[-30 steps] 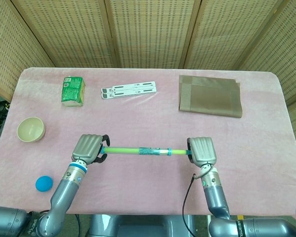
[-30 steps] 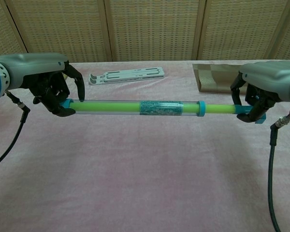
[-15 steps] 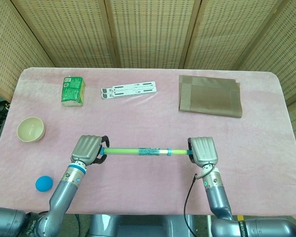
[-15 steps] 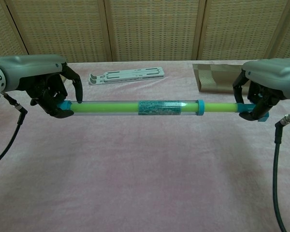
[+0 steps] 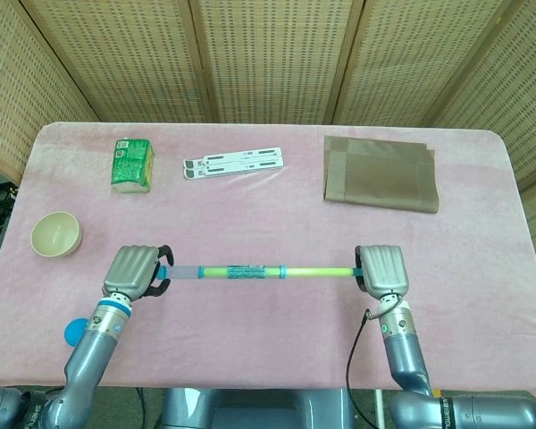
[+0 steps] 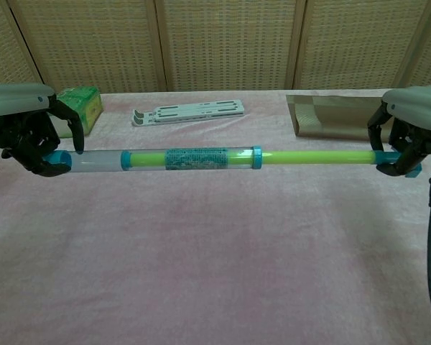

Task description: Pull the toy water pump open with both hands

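The toy water pump (image 5: 237, 270) (image 6: 194, 158) hangs level above the pink table, a clear tube with blue caps and a green plunger rod (image 6: 316, 156) drawn out to the right. My left hand (image 5: 134, 271) (image 6: 30, 129) grips the tube's blue left end. My right hand (image 5: 383, 270) (image 6: 411, 133) grips the blue handle at the rod's right end. The tube's left section shows clear, with no green inside it.
At the back of the table (image 5: 277, 210) lie a green carton (image 5: 131, 164) (image 6: 80, 105), a white folding stand (image 5: 233, 163) (image 6: 187, 111) and a brown folded cloth (image 5: 381, 172) (image 6: 333, 116). A cream bowl (image 5: 55, 234) and a blue ball (image 5: 73, 332) sit at the left.
Both hands have moved apart, left hand leftward and right hand rightward. The green rod has slid out of the tube, so the pump is now much longer.
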`<move>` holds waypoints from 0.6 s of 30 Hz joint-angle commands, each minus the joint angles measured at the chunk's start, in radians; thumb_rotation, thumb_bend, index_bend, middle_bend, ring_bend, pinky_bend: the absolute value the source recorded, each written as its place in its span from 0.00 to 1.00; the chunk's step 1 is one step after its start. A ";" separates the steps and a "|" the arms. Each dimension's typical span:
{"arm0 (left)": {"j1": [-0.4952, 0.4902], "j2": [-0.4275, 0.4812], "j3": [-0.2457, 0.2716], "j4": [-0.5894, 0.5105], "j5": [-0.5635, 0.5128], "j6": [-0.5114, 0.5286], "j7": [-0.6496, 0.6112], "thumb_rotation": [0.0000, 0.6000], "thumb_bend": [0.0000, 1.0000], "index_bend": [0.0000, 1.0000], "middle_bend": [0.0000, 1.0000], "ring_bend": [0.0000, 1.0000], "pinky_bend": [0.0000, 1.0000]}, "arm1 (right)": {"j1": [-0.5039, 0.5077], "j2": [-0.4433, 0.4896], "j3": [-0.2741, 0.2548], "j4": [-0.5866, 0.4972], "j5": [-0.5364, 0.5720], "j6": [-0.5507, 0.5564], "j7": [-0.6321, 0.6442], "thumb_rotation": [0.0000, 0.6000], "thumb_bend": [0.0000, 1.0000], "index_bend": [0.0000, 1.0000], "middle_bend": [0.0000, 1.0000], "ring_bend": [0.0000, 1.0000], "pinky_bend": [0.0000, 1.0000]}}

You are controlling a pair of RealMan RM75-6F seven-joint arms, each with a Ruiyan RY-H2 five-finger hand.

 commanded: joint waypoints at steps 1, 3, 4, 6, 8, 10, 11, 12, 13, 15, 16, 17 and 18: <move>0.023 0.023 0.023 0.009 0.033 -0.007 -0.027 1.00 0.41 0.52 0.83 0.76 0.69 | -0.009 0.008 -0.007 0.012 -0.003 -0.005 0.015 1.00 0.64 0.87 0.97 0.94 0.63; 0.044 0.043 0.041 0.016 0.066 -0.014 -0.054 1.00 0.41 0.52 0.83 0.76 0.69 | -0.019 0.015 -0.011 0.026 -0.006 -0.010 0.032 1.00 0.64 0.87 0.97 0.94 0.63; 0.056 0.053 0.052 0.023 0.086 -0.019 -0.071 1.00 0.41 0.52 0.83 0.76 0.69 | -0.024 0.020 -0.012 0.034 -0.008 -0.014 0.043 1.00 0.64 0.87 0.97 0.94 0.63; 0.075 0.068 0.068 0.037 0.112 -0.026 -0.093 1.00 0.41 0.52 0.83 0.76 0.69 | -0.031 0.028 -0.013 0.043 -0.010 -0.019 0.059 1.00 0.64 0.87 0.97 0.94 0.63; 0.090 0.079 0.081 0.055 0.131 -0.035 -0.112 1.00 0.41 0.52 0.83 0.76 0.69 | -0.037 0.036 -0.015 0.052 -0.011 -0.024 0.068 1.00 0.64 0.87 0.97 0.94 0.63; 0.105 0.087 0.093 0.077 0.145 -0.043 -0.128 1.00 0.41 0.52 0.83 0.76 0.69 | -0.042 0.044 -0.017 0.058 -0.013 -0.027 0.076 1.00 0.64 0.87 0.97 0.94 0.63; 0.112 0.089 0.099 0.088 0.153 -0.047 -0.136 1.00 0.41 0.52 0.83 0.76 0.69 | -0.045 0.049 -0.017 0.060 -0.014 -0.028 0.081 1.00 0.64 0.87 0.97 0.94 0.63; 0.118 0.091 0.103 0.097 0.156 -0.050 -0.140 1.00 0.41 0.52 0.83 0.76 0.69 | -0.048 0.052 -0.017 0.060 -0.015 -0.028 0.084 1.00 0.64 0.87 0.97 0.94 0.63; 0.123 0.093 0.107 0.105 0.158 -0.053 -0.146 1.00 0.41 0.52 0.83 0.76 0.69 | -0.049 0.055 -0.017 0.060 -0.017 -0.028 0.088 1.00 0.64 0.87 0.97 0.94 0.63; 0.137 0.097 0.115 0.131 0.164 -0.069 -0.166 1.00 0.41 0.52 0.83 0.76 0.69 | -0.055 0.066 -0.014 0.062 -0.020 -0.030 0.099 1.00 0.64 0.87 0.97 0.94 0.63; 0.141 0.099 0.115 0.140 0.167 -0.075 -0.175 1.00 0.41 0.52 0.83 0.76 0.69 | -0.057 0.070 -0.013 0.062 -0.020 -0.030 0.102 1.00 0.64 0.87 0.97 0.94 0.63; 0.145 0.101 0.115 0.147 0.168 -0.081 -0.183 1.00 0.41 0.52 0.83 0.76 0.69 | -0.059 0.074 -0.012 0.063 -0.019 -0.032 0.104 1.00 0.64 0.87 0.97 0.94 0.63; 0.149 0.103 0.115 0.153 0.169 -0.086 -0.190 1.00 0.41 0.52 0.83 0.76 0.69 | -0.060 0.077 -0.012 0.062 -0.018 -0.033 0.105 1.00 0.64 0.87 0.97 0.94 0.63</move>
